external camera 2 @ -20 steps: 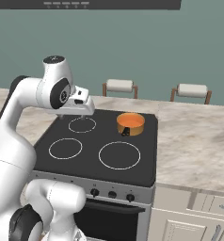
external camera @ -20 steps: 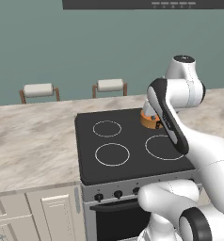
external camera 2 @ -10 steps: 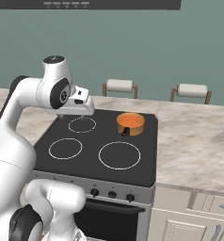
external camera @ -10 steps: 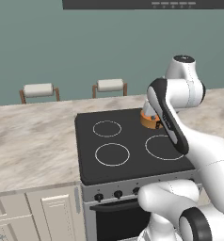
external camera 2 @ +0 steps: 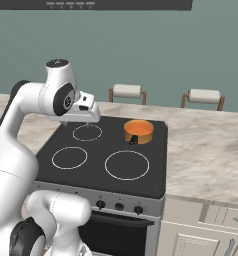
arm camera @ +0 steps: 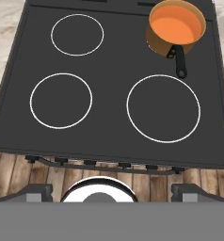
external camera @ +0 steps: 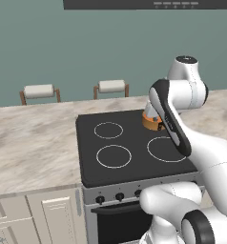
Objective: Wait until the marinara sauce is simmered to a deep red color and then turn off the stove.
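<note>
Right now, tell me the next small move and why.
Probably none yet: hold the end effector open above the stove and keep watching. The marinara sauce in the copper pot on the back burner looks orange-red, not deep red, so turning a front knob now seems premature.

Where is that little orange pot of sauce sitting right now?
The pot sits on the stove's back right burner, its dark handle pointing toward the front, beside the marble counter.
</note>
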Available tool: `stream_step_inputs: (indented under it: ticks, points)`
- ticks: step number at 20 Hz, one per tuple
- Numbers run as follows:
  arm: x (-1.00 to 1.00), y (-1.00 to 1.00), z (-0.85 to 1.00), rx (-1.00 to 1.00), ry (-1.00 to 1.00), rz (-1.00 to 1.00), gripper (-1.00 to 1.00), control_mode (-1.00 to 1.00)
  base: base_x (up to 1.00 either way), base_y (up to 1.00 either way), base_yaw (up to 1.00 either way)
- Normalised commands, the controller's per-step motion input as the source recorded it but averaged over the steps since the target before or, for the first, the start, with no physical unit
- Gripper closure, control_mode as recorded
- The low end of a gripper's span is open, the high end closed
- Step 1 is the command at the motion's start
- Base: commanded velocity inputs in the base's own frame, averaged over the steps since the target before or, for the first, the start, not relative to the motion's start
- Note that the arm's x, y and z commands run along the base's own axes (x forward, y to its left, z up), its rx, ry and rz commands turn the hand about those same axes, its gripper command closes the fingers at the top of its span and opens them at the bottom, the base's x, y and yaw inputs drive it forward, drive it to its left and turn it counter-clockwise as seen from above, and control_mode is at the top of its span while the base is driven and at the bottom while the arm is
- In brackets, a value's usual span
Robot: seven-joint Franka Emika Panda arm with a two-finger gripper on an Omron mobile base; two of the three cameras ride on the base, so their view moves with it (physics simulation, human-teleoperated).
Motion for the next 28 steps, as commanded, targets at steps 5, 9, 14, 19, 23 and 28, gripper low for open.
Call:
stream_step_inputs:
  ticks: [5,9,14,19,23,28]
  points:
    - [0.0,0.0,0.0,0.0,0.0,0.0,-1.0,-1.0,0.0,0.0,0.0]
    - [0.0,0.0,0.0,0.0,0.0,0.0,-1.0,-1.0,0.0,0.0,0.0]
    - [0.0,0.0,0.0,0.0,0.0,0.0,-1.0,-1.0,0.0,0.0,0.0]
    - [0.0,0.0,0.0,0.0,0.0,0.0,-1.0,-1.0,0.0,0.0,0.0]
    - [0.0,0.0,0.0,0.0,0.0,0.0,-1.0,-1.0,0.0,0.0,0.0]
    - [0.0,0.0,0.0,0.0,0.0,0.0,-1.0,-1.0,0.0,0.0,0.0]
